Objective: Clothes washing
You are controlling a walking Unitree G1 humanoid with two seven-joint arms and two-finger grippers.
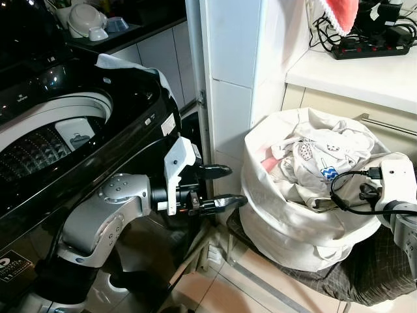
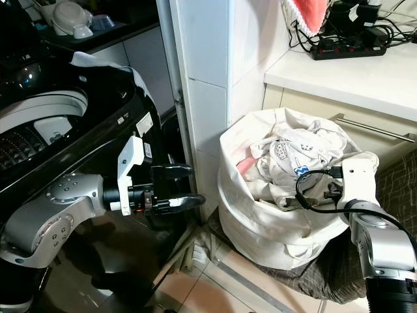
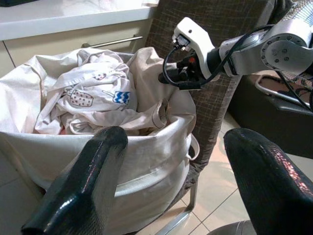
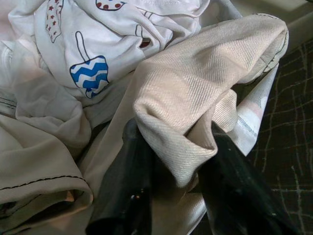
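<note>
The right tool (image 4: 171,196) has its two black fingers pinched on a fold of the cream woven cloth (image 4: 205,93), a garment lying over the rim of the big white fabric laundry bag (image 1: 293,222), in the lower middle of the right wrist view. In the left eye view that right tool's white wrist block sits at the right edge of the frame, pressed to the bag's right side, with a black cable looped in front of it.

Inside the bag lies a crumpled white printed garment (image 1: 326,160) with blue zigzag and red dotted shapes on it, heaped at the top of the load in the centre right of the frame. A bit of pink fabric (image 1: 268,163) peeks out at the bag's left inner wall. The bag itself sits on a dark checked seat (image 1: 384,274) at the lower right.

Over to the left tool (image 1: 225,186), centre of the frame: fingers spread wide, gripping nothing, pointing toward the bag and just short of its left side.

Behind it, filling the left of the frame, stands the glossy black top-loading washing machine (image 1: 130,98), lid up, its steel drum (image 1: 39,153) open. At the upper right, a white surface (image 1: 365,75) carries a black power strip (image 1: 371,47) with cables.
</note>
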